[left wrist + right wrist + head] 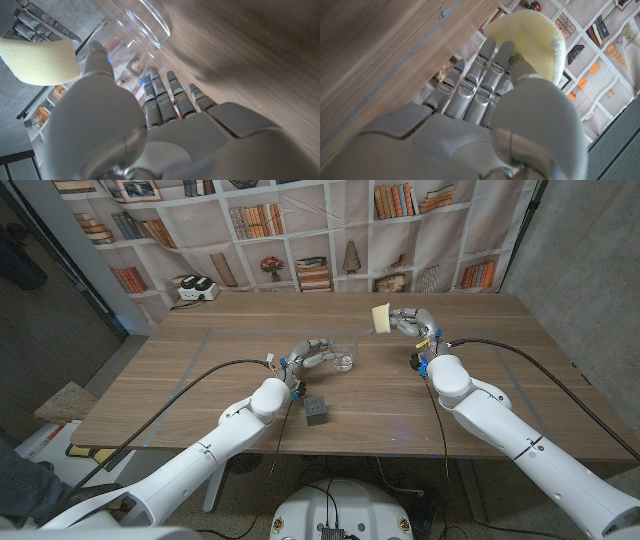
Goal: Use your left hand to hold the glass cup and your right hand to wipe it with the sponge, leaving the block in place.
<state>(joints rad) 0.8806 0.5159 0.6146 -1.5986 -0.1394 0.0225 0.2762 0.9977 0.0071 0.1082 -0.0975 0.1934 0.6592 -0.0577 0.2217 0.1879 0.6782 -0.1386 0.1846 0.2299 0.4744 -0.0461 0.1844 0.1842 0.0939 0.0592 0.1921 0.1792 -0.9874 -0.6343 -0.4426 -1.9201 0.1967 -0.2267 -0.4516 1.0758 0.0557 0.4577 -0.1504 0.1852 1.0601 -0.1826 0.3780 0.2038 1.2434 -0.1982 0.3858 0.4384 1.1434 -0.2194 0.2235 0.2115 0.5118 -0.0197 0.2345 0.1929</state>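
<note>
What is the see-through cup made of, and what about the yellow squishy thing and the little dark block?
The cup looks like clear, shiny glass: the wood shows through it and its rim glints. The yellow sponge looks like soft foam with a fine dimpled surface, bending in the right hand. The block is dark grey and dull; plastic or painted wood, too small to tell.

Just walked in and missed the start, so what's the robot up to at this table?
It is set up to wipe a glass cup. The left hand holds the cup near the middle of the wooden table. The right hand holds a pale yellow sponge raised off to the cup's right, not touching it. A small grey block sits untouched on the table nearer the robot.
</note>
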